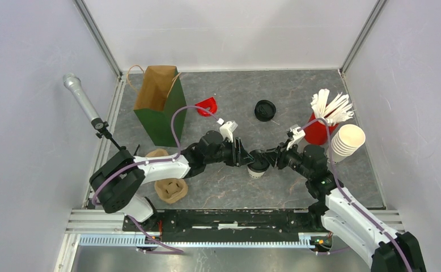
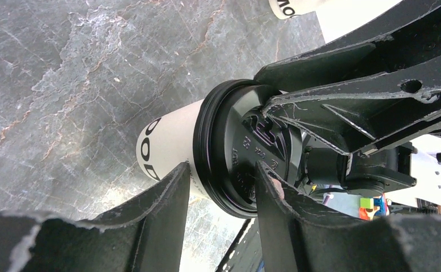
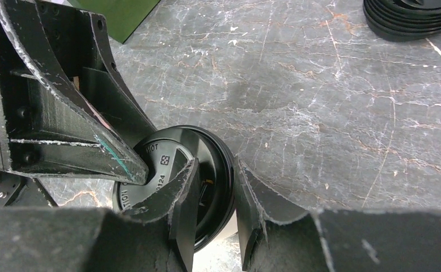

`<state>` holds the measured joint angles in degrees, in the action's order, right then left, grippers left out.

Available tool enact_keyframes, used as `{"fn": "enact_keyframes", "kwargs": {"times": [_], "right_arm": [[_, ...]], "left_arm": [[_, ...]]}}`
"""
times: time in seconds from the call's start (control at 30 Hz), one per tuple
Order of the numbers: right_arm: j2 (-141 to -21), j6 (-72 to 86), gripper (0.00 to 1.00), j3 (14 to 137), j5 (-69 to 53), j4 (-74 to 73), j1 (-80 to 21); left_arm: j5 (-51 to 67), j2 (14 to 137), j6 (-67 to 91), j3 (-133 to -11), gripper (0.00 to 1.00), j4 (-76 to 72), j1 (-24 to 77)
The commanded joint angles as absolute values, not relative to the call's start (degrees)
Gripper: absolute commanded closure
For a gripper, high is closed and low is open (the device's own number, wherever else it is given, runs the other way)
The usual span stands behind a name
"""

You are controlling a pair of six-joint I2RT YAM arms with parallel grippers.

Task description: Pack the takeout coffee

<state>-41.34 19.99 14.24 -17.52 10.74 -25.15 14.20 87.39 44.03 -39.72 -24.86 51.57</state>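
A cream-white coffee cup [image 1: 256,170] with a black lid [image 1: 258,158] stands upright mid-table. My left gripper [image 1: 246,157] reaches it from the left and my right gripper [image 1: 270,159] from the right. In the left wrist view the left gripper [image 2: 221,170] straddles the lid [image 2: 235,153] rim: one finger against the cup [image 2: 167,141] wall, the other on the lid's top. In the right wrist view the right gripper [image 3: 217,164] pinches the opposite rim of the lid [image 3: 161,164], one finger on top, one outside.
A green paper bag [image 1: 160,105] stands open at the back left. A stack of black lids [image 1: 264,110] lies behind the cup. A red cup of white sticks [image 1: 319,127] and stacked lidless cups [image 1: 347,141] stand right. A brown pulp carrier [image 1: 170,188] lies front left.
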Motion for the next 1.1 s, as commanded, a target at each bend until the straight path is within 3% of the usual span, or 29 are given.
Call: {"fn": "enact_keyframes", "kwargs": {"times": [0.0,0.6,0.67,0.87,1.07], "right_arm": [[-45.6,19.8,0.66,13.7,-23.9,6.9,-25.1],[-54.6,14.3,0.66,18.6,-31.8,13.4,-25.2],[-54.0,14.0,0.62,20.2,-30.0,10.7,-25.2],[-50.2,14.9,0.41,25.2,-20.9,0.2,-25.2],[-47.7,17.4,0.3,28.3,-18.9,-7.4,-25.2]], "left_arm": [[15.2,85.7,41.1,-41.0,0.48,-13.7,52.6],[8.7,81.4,39.4,-38.0,0.46,-7.5,53.2],[8.0,81.6,39.5,-38.1,0.46,-7.5,53.6],[4.8,82.5,39.3,-39.1,0.48,-4.0,54.6],[3.3,82.3,39.5,-38.9,0.49,-3.2,55.1]]}}
